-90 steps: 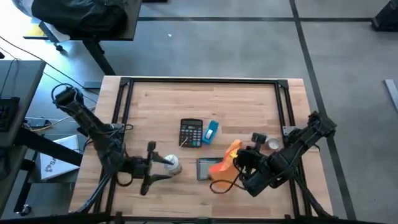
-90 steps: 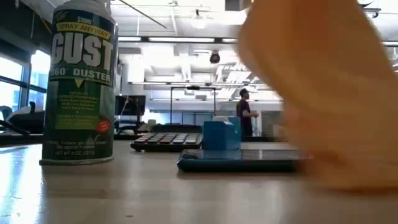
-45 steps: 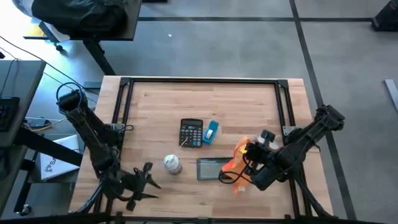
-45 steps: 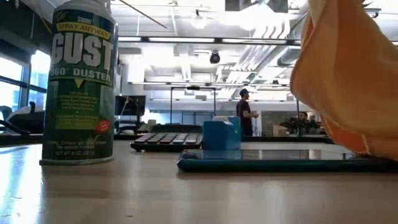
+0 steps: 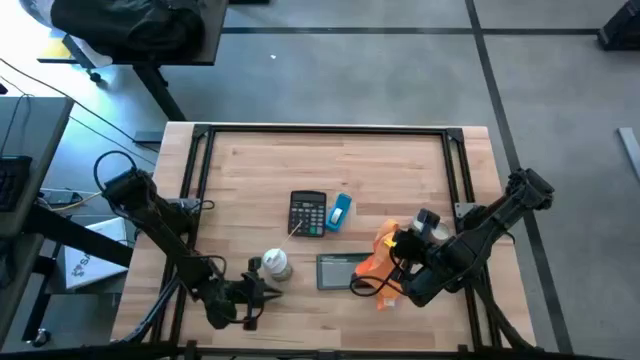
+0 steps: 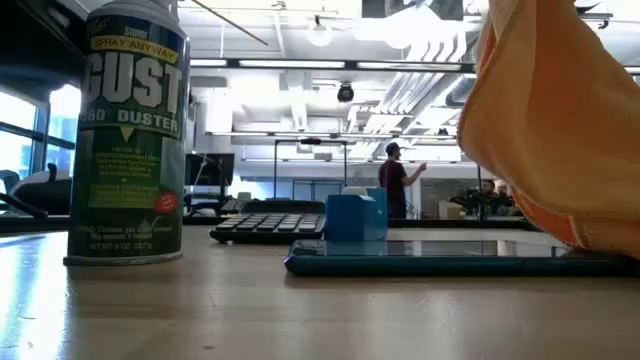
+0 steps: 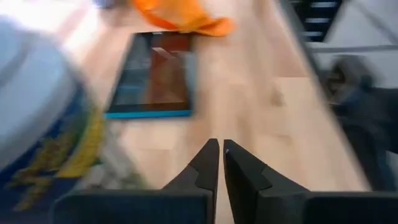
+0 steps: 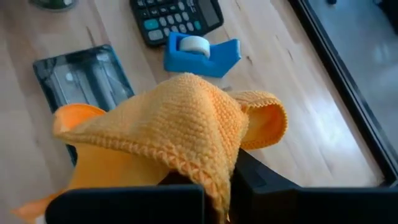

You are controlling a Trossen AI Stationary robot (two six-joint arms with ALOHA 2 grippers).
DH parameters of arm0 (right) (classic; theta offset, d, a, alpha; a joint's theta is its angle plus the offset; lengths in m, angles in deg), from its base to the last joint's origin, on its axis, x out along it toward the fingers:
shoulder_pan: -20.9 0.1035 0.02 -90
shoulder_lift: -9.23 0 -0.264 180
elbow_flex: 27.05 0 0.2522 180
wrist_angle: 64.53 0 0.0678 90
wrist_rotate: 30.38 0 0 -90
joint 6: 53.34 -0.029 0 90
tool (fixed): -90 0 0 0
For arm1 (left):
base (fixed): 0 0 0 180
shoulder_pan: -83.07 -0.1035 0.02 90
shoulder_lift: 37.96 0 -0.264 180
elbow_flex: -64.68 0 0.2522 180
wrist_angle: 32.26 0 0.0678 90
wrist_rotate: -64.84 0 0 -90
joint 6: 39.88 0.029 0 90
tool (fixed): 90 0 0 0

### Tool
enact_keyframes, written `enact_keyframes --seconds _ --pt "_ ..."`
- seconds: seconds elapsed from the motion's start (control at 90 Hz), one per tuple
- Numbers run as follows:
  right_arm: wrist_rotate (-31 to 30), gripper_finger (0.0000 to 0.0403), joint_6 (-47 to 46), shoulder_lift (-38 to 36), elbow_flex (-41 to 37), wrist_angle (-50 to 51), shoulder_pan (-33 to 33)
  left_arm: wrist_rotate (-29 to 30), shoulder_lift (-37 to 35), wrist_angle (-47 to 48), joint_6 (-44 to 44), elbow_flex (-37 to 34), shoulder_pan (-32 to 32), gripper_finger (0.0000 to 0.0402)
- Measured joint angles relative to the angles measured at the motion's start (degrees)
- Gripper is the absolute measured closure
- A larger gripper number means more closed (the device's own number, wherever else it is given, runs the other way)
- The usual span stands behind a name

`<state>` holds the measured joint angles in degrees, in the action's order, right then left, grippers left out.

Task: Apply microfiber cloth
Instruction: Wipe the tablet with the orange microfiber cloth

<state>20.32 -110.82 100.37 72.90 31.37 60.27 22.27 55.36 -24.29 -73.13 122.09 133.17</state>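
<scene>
Two arms: dark, jointed, one at each side of the pale butcher-block worktop [image 5: 330, 160], whose planks run in long strips inside a black metal frame.
Left gripper [image 5: 268, 293]: low over the near edge of the worktop, just in front of the duster can; in the left wrist view its jaws are pressed together with nothing between them, two dark wedge-shaped fingers [image 7: 205, 168] meeting at their tips.
Duster can [image 6: 125, 130]: upright metal cylinder with a green printed label, round white top in the high view [image 5: 276, 264], standing left of the tablet.
Calculator [image 5: 308, 213]: flat black rectangle with rows of small keys, lying near the middle of the worktop.
Tape dispenser [image 8: 202, 53]: small blue plastic body holding a white roll, just beside the calculator on its right.
Tablet [image 5: 338, 270]: thin, glossy dark slab with a blue rim, flat on the worktop between the can and the right gripper.
Microfiber cloth [image 8: 180, 134]: bright orange, a nubby woven texture with a stitched edge, draped in soft folds over the right gripper and hanging at the tablet's right end; in the low view its lower fold [image 6: 560, 130] hangs just over that end.
Right gripper [image 5: 392, 268]: beside the tablet's right end, its jaws closed on the cloth, which hides most of them.
Background: one person standing far off in the room.
</scene>
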Motion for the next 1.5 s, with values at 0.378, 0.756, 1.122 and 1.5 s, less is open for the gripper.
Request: enact_keyframes --seconds 0.378,0.756,1.122,1.5 --pt "-4.1 0.0403 9.0 0.0 0.0 -9.8 -1.5 5.6 0.5 -2.9 -2.1 -5.0 -5.5 0.0401" --pt "-2.7 0.0403 23.4 0.0 -7.0 -30.9 -5.6 5.6 0.5 -18.1 3.3 -15.5 -10.1 0.0401" --pt "12.5 0.0403 29.4 0.1 -26.3 -62.8 -10.4 -0.9 2.3 -30.5 12.4 -13.1 -8.2 0.0401" --pt "19.4 0.0403 24.2 0.7 -39.4 -84.6 -10.2 -1.5 22.9 -39.6 13.5 -1.6 -11.2 0.0401"
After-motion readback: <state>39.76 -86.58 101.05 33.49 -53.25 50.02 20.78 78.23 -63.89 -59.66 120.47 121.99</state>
